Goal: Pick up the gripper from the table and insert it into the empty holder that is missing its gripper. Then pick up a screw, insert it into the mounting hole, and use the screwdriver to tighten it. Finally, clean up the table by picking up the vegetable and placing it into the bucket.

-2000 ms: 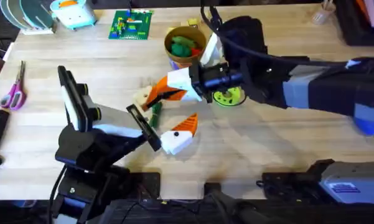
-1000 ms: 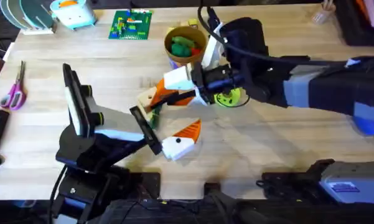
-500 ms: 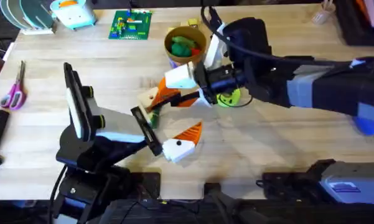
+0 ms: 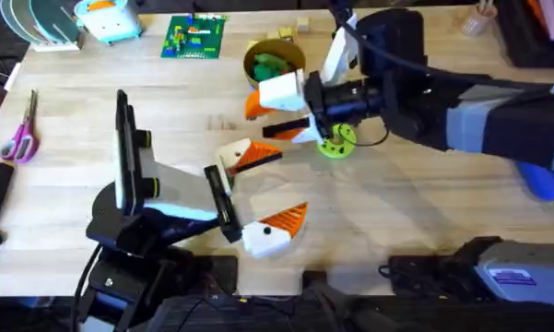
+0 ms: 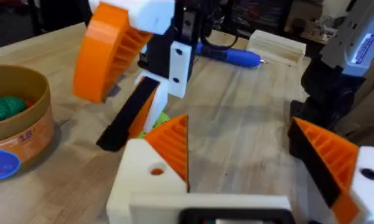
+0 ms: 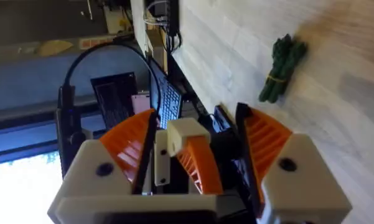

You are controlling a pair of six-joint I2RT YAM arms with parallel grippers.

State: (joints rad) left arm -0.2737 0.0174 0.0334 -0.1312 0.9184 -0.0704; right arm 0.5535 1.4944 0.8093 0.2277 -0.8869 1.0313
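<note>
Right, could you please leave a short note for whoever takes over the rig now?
Left gripper: open, with orange pads on both fingers.
Right gripper: open, beside the bucket.
Vegetable lies on the table; screwdriver lies farther off.
Done: pad seems seated.
Left: I cannot tell if the screw is in, so check it, then put the vegetable in the bucket.

the bucket (image 5: pixel 15 124) is cut off by the left wrist view's edge; its contents are partly hidden.

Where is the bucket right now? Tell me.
In the overhead view the bucket stands at the table's far middle, right of the green brick plate, just beyond the right gripper.
</note>
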